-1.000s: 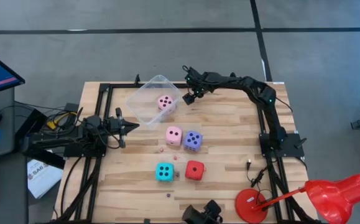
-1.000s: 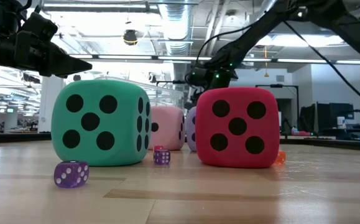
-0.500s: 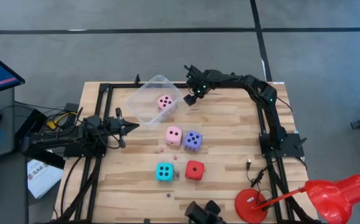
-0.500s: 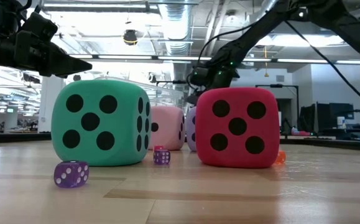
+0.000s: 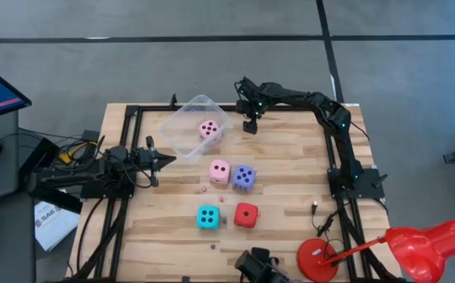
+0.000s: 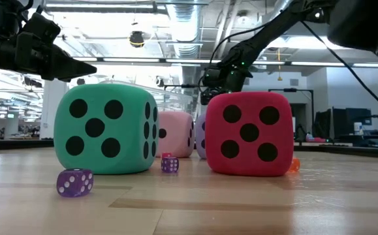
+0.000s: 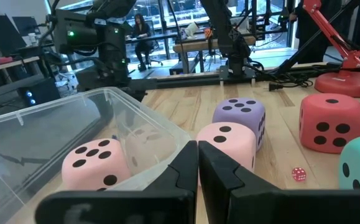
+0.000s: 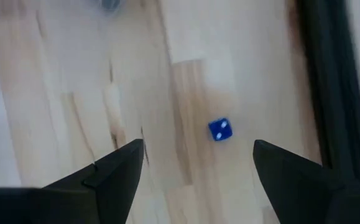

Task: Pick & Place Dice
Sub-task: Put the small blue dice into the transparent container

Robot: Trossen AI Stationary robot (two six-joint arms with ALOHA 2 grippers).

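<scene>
With no long axis to speak of, the pale pink die (image 5: 209,129) sits five pips up in the clear tub (image 5: 181,124), just beside the right gripper (image 5: 251,126), whose jaws stand apart and have drawn away from the tub, while the left gripper (image 5: 164,160) waits with jaws together.

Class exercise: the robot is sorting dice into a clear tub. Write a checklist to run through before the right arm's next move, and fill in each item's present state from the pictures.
1. One pink die already inside the clear tub: ok.
2. Right gripper open and empty: ok.
3. Right gripper over a die to pick: ok; a small blue die lies below, between its open jaws.
4. Second pink die, violet die, cyan die and red die unobstructed on the table: ok.
5. Left gripper shut, parked at the left edge: ok.
</scene>
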